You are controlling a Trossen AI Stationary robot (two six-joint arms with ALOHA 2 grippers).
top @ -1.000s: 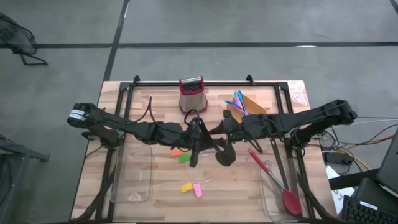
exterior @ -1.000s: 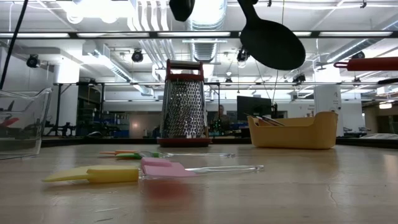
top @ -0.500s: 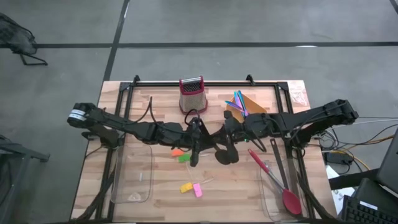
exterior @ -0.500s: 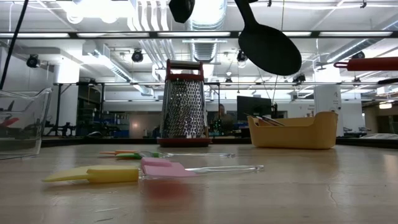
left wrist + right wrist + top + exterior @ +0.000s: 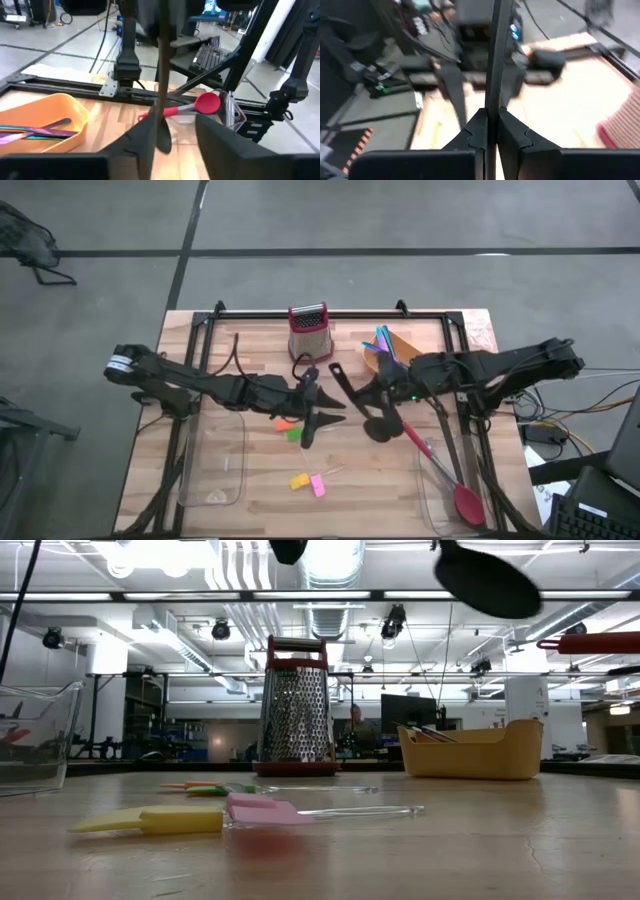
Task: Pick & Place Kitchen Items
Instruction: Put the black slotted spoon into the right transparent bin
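One long black plastic spoon (image 5: 358, 404), with thin handle and round bowl, hangs above the wooden surface (image 5: 240, 345) centre, clamped in the right gripper (image 5: 385, 392) jaws. Left gripper (image 5: 318, 400) jaws stand parted, empty, beside its handle.

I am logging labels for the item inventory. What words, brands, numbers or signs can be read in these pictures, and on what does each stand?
None can be read.
The white band on the left arm may carry print, but it is too small to read.
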